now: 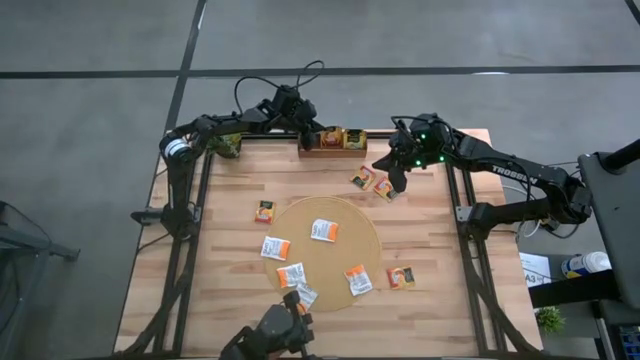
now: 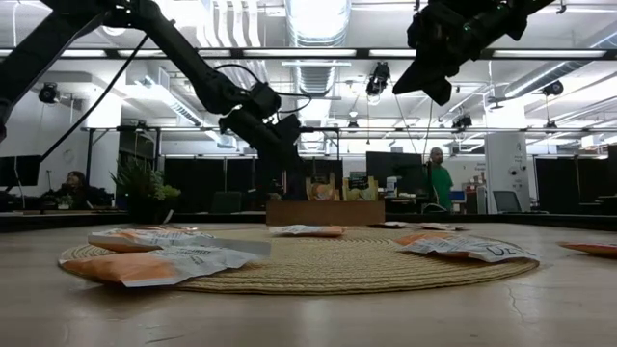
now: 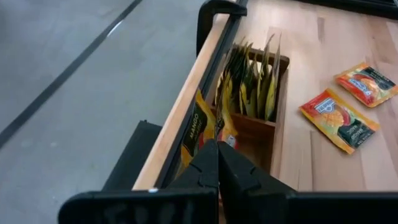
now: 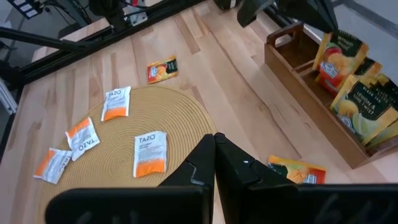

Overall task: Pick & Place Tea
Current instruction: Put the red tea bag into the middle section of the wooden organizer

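Two arms: both dark, both reach over the far part of the table (image 1: 230,290), past the round mat (image 1: 322,250).
Table: light wood, with the mat near its middle.
Round mat: tan and woven, lying flat.
Wooden tray: small and brown (image 1: 333,147), at the far edge of the table, well past the mat.
Left gripper: (image 1: 305,128) just above the left end of the tray; its fingers are pressed together with a thin tea packet between them.
Right gripper: (image 1: 397,180) up in the air past the mat's far right side; its fingers are together too, and hold nothing.
Tea in tray: some packets stand up in the tray, orange ones (image 4: 334,57) and dark green ones (image 3: 252,84).
Tea on mat: four white and orange packets (image 1: 324,230) lie flat on the mat, and one more lies over its near edge.
Tea beside mat: orange packets (image 1: 363,178) lie between the mat and the tray, one is left of the mat (image 1: 264,211), one is right of it (image 1: 401,277).
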{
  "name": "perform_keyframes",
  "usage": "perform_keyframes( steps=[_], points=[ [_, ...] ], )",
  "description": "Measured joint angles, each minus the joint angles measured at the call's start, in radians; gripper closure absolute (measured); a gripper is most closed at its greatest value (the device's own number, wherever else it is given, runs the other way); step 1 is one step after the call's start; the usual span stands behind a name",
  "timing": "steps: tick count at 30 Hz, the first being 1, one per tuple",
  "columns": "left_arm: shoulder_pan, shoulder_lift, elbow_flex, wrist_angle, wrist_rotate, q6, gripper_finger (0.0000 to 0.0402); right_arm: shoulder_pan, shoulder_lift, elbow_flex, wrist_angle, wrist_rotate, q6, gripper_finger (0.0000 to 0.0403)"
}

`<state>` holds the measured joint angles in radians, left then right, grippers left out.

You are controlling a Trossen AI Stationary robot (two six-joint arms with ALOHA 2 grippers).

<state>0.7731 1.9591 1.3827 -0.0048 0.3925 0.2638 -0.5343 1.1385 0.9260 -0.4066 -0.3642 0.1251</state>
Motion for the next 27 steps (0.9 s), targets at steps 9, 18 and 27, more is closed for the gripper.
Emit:
perform_keyframes(
  steps=[9, 18, 27],
  points=[
    [0.000, 0.010, 0.000, 0.039, 0.002, -0.004, 0.0402, 0.000, 0.000, 0.000, 0.005, 0.001, 0.012, 0.0394],
    [0.000, 0.012, 0.000, 0.046, -0.011, -0.011, 0.0398, 0.000, 0.000, 0.000, 0.005, 0.003, 0.026, 0.0394],
    [0.000, 0.012, 0.000, 0.042, -0.043, -0.039, 0.0324, 0.000, 0.000, 0.000, 0.005, 0.003, 0.026, 0.0394]
  ],
)
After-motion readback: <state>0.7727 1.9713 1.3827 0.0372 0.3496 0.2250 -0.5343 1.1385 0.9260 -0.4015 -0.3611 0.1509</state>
